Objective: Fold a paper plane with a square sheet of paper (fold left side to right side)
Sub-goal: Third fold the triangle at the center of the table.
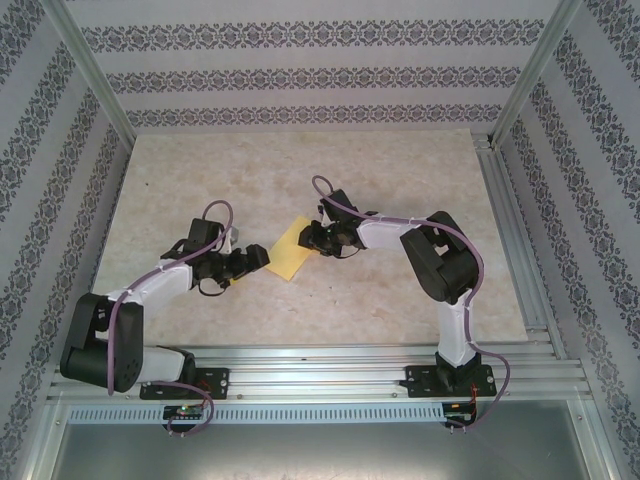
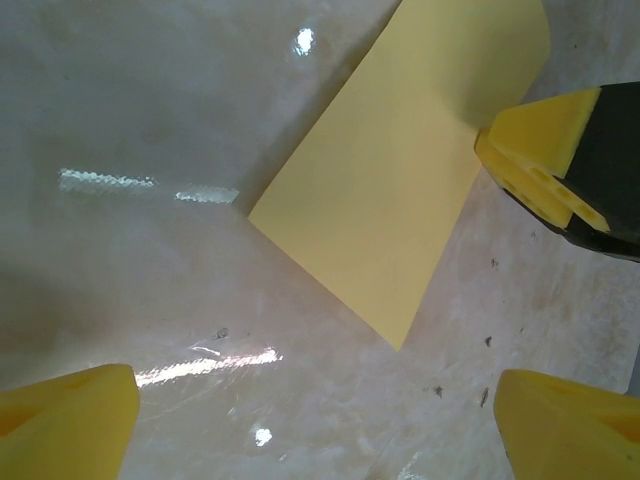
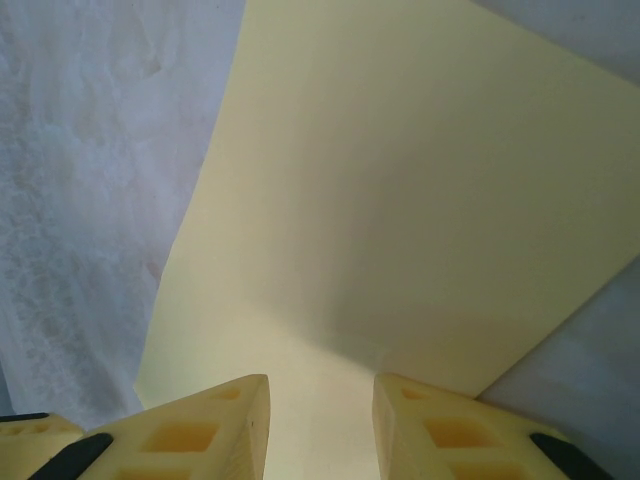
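Left gripper [image 2: 315, 405], spread wide and empty, hovers just beside the paper's [image 2: 390, 180] left edge, while the right gripper [image 3: 320, 395], jaws part-open, stands over the opposite edge.

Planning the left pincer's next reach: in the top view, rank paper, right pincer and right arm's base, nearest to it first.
1. The paper, just right of the left pincer.
2. The right pincer, at the paper's right edge.
3. The right arm's base, bottom right.

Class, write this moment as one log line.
paper: flat on table | left gripper: open, beside it | right gripper: part-open over its edge
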You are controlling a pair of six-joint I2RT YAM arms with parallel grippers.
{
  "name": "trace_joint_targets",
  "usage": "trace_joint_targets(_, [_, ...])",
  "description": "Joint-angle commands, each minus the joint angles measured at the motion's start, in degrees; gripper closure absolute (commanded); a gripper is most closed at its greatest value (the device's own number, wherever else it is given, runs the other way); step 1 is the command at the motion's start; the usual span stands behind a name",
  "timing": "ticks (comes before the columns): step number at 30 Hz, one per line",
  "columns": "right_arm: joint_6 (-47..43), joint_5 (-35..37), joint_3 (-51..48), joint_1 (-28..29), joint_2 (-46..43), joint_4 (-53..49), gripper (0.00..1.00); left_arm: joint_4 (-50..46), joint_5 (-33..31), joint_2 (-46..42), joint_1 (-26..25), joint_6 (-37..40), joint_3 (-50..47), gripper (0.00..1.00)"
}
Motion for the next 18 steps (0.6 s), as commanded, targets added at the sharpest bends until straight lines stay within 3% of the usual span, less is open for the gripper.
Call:
trace_joint_targets(1, [-1.35, 0.51, -0.73, -0.59, 0.86, 0.04, 0.67, 5.47, 2.39, 2.37, 0.66, -1.32, -0.05, 0.09])
trace_joint_targets(7, [-1.39, -0.27, -3.45, -1.08, -0.16, 1.56, 0.67, 15.04, 8.02, 8.84, 0.34, -6.18, -0.87, 0.1])
trace_joint_targets(12, [-1.35, -0.66, -4.15, -1.15, -0.38, 2.26, 0.67, 20.23, 8.87, 12.13, -0.47, -9.29, -1.61, 0.11])
trace_joint_targets(18, [-1.26, -1.41, -3.81, -1.1, -0.36, 2.84, 0.67, 25.75, 9.95, 16.07, -1.9, -12.43, -1.17, 0.2])
